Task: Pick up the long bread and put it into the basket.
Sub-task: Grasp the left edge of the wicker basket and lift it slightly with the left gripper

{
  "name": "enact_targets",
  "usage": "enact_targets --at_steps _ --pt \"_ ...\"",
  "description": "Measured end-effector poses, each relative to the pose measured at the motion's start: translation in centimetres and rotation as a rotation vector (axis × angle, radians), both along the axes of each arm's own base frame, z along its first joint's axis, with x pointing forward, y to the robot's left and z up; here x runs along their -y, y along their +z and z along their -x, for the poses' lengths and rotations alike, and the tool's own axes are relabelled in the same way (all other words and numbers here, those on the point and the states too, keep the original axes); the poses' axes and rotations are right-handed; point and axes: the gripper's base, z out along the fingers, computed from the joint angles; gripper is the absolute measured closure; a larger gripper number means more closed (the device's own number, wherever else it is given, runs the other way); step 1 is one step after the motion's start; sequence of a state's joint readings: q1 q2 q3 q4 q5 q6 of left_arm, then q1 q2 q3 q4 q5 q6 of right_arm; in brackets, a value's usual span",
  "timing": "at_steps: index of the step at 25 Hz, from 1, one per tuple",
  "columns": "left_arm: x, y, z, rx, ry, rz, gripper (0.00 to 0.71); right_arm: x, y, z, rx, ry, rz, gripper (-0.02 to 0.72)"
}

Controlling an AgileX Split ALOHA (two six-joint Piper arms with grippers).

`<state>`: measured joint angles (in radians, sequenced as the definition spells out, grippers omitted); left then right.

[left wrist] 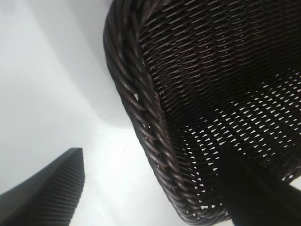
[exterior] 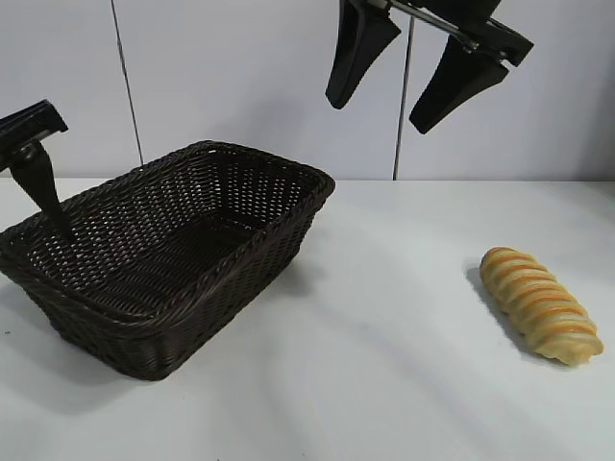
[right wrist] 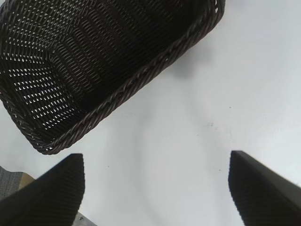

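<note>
- Left gripper (exterior: 46, 206), at the basket's (exterior: 240, 250) outer end, straddles the braided rim with jaws apart, one finger inside and one outside, holding nothing.
- Right gripper (exterior: 404, 82) hangs high above the table (exterior: 384, 365), jaws spread and empty.
- Long bread (exterior: 540, 303) lies on the table well right of the basket, below and right of the right gripper, the nearer one; its long axis runs diagonally toward the near right corner.

- The left gripper (exterior: 43, 197) sits low at the exterior view's left edge, angled steeply downward, its jaws spread wide; only one dark finger shows there.
- The right gripper (exterior: 404, 82) hangs high at the top of that view, tilted downward, fingers (exterior: 357, 56) parted wide, holding nothing.
</note>
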<state>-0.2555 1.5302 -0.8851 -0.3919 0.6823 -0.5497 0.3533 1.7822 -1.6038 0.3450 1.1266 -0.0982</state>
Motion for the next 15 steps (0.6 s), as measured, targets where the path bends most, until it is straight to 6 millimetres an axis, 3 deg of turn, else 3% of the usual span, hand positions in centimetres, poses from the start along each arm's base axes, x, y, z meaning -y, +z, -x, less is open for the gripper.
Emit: enact_targets --at_steps 15 --pt "0.1 -2.3 0.1 -0.016 0.112 -0.001 0.145 0.0 0.0 0.0 -0.003 0.001 0.001 0.102"
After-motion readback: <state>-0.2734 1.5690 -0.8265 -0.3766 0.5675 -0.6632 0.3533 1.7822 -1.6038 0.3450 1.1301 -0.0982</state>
